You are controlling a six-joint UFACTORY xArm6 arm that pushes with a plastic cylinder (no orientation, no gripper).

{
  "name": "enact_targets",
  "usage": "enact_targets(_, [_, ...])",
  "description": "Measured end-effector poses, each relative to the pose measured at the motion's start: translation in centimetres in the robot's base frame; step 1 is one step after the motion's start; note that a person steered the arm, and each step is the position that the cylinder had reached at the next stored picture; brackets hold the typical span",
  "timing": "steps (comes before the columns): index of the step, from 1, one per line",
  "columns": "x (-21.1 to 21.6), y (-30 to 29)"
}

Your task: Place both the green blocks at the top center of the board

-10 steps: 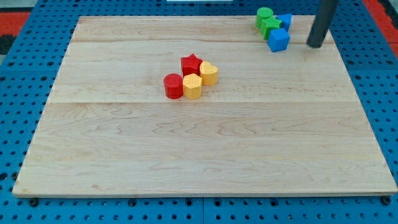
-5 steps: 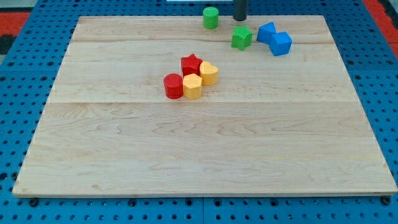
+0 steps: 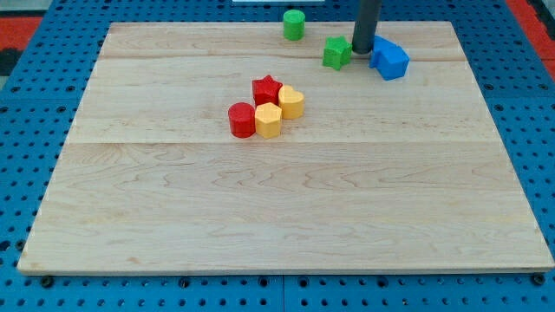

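Observation:
A green cylinder (image 3: pixel 294 24) stands at the board's top edge, near the centre. A green star-shaped block (image 3: pixel 336 53) lies a little lower and to its right. My tip (image 3: pixel 362 48) rests on the board between the green star and two blue blocks (image 3: pixel 388 59), close to the star's right side and touching or nearly touching the blue blocks. The rod rises out of the view's top.
A cluster sits left of the board's centre: a red star (image 3: pixel 267 89), a red cylinder (image 3: pixel 242 120), a yellow heart (image 3: pixel 290 101) and a yellow hexagonal block (image 3: pixel 269 120). The wooden board (image 3: pixel 277 225) lies on a blue pegboard.
My tip moved from the top right to the top centre, then down and right, between the green star and the blue blocks. The green blocks moved left; the cylinder separated from the star.

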State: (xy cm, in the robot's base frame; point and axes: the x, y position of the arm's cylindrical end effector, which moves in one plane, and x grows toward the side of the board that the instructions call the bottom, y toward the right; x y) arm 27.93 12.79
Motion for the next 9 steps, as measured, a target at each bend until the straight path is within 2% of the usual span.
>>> enact_targets(1, [1.7,-1.9])
enact_targets(3, [-0.8,-7.9])
enact_targets(4, [-1.2,-3.2])
enact_targets(5, [-4.1,-4.6])
enact_targets(6, [-3.9,-8.0])
enact_targets(7, [-2.4,-10.0])
enact_targets(8, [-1.2,-8.8])
enact_targets(9, [5.3,-5.4])
